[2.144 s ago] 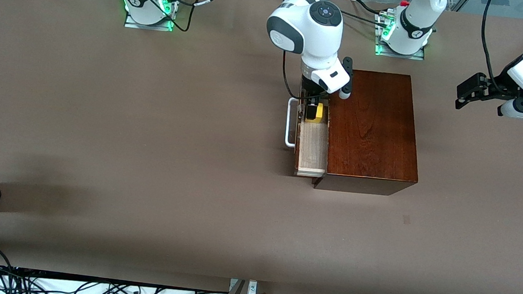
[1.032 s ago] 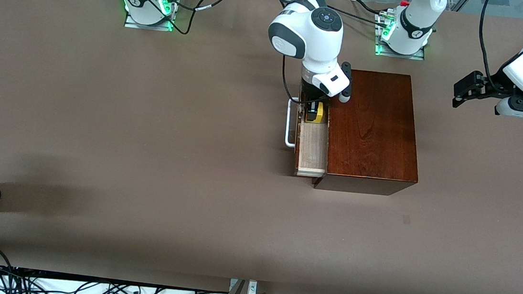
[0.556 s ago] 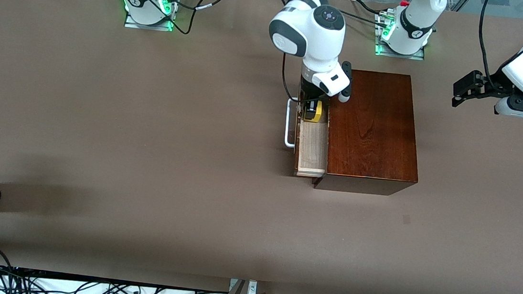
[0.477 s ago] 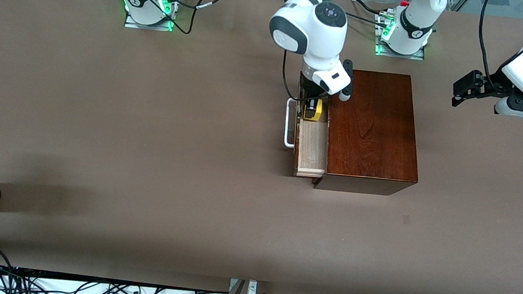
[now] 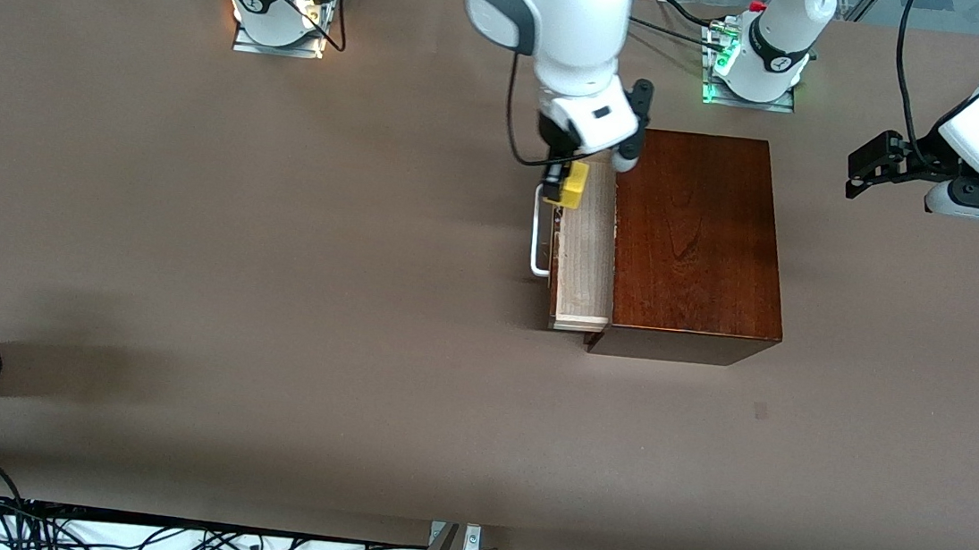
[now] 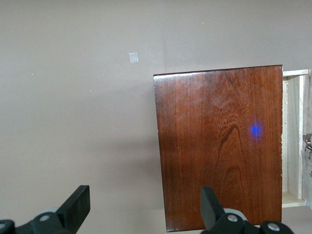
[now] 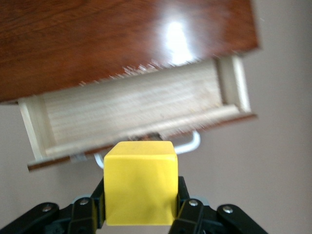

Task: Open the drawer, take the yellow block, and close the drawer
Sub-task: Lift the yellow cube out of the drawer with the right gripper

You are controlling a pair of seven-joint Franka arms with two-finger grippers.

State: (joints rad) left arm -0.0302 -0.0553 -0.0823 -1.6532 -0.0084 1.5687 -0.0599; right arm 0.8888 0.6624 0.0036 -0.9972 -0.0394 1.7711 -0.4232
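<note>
Right end effector (image 5: 563, 183) clenched on small bright yellow cube (image 5: 572, 184), raised over pulled-out pale-wood drawer (image 5: 585, 257), white bar handle (image 5: 538, 235) at 9 o'clock. Left end effector (image 6: 141, 214) released, waiting beside dark reddish-brown wooden box (image 5: 695, 241).

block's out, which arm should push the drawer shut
Probably the right. Its right gripper hangs over the open drawer by the white handle, though it is shut on the yellow block. The left gripper, open and empty, waits off toward the left arm's end of the table.
</note>
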